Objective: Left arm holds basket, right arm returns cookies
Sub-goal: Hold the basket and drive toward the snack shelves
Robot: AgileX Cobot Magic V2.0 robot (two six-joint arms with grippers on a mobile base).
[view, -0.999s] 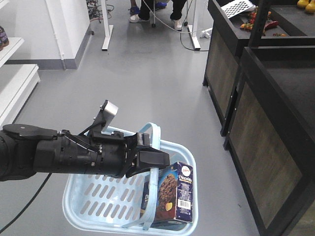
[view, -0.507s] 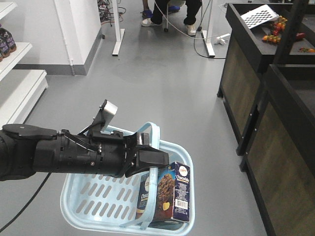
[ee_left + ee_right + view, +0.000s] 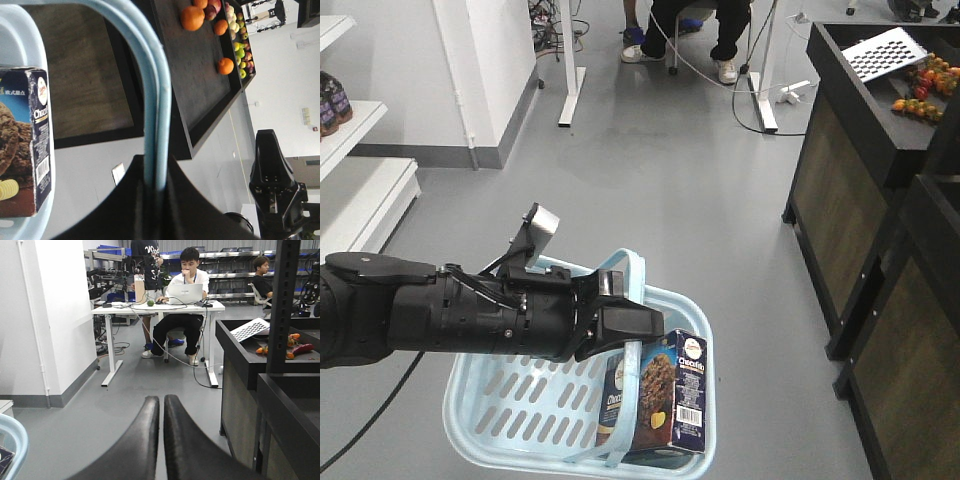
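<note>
The light blue basket (image 3: 485, 405) hangs above the grey floor from its two hoop handles (image 3: 632, 268). My left gripper (image 3: 638, 328) is shut on those handles (image 3: 156, 100); in the left wrist view both hoops run down between the black jaws of that gripper (image 3: 156, 175). The cookies (image 3: 672, 392), a dark navy carton with a cookie picture and a barcode, stand upright in the basket's right end, and the same cookies (image 3: 27, 145) show in the left wrist view. My right gripper (image 3: 161, 400) is shut with nothing in it and points across the floor. The basket's rim (image 3: 14, 442) shows at its lower left.
Black display stands (image 3: 880, 170) with fruit (image 3: 925, 80) line the right side. White shelves (image 3: 360, 185) run along the left. A white desk (image 3: 160, 307) with a seated person (image 3: 187, 277) is ahead, with cables on the floor beneath it.
The whole scene has slid rightward in the front view: the black stands moved toward the right edge and more of the left wall shows. Left arm, basket and cookies keep the same pose.
</note>
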